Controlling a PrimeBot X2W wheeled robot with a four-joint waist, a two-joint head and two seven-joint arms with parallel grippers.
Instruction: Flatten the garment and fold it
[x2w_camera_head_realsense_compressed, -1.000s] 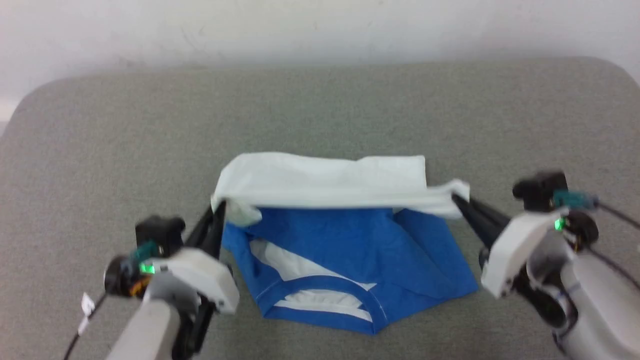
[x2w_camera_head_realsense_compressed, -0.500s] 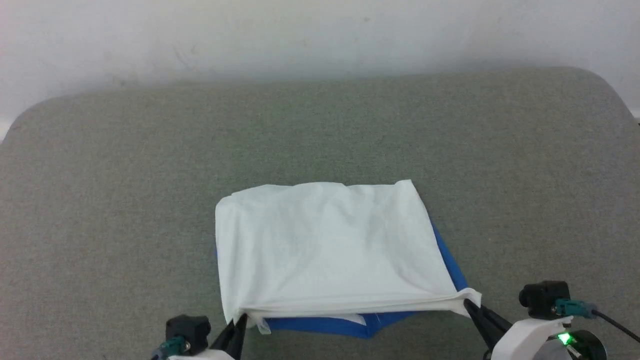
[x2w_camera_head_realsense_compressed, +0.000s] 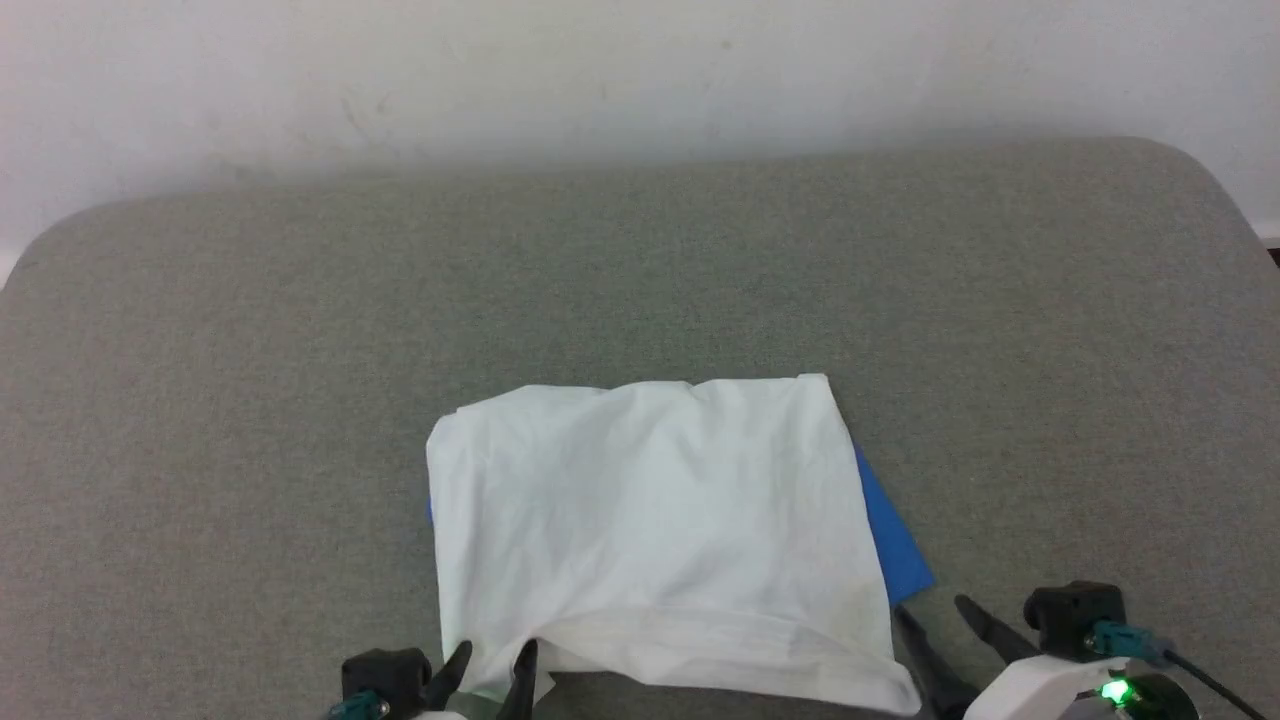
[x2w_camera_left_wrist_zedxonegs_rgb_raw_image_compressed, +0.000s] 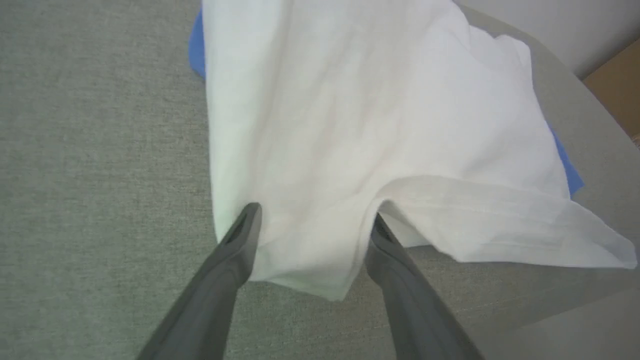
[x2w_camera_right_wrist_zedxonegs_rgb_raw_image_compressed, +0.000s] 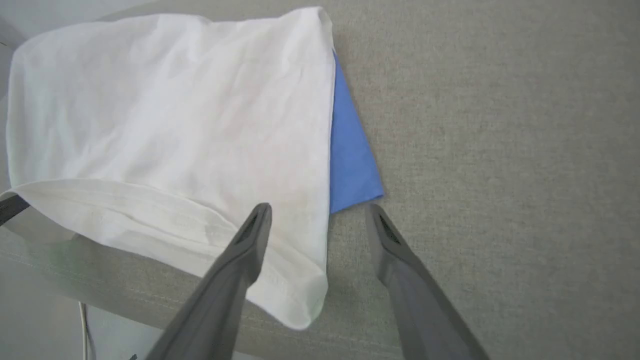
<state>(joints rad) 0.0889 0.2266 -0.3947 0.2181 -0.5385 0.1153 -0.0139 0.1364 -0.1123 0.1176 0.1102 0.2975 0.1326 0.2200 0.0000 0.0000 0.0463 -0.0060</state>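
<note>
White cloth on top: the garment lies folded on the grey fabric-covered table, near-centre, close to the robot. White body panel faces up and is lightly wrinkled. A blue layer pokes out from under its right edge, with a thin blue sliver at the left edge too. The near hem runs along the table's near edge, and in the right wrist view its corner lies just short of that edge.

Left gripper is at the near left corner, jaws wide. In the left wrist view white cloth lies loose between the fingers, not pinched.

Right gripper is at the near right corner, jaws wide. In its wrist view one finger is over the hem, the other over bare table.
</note>
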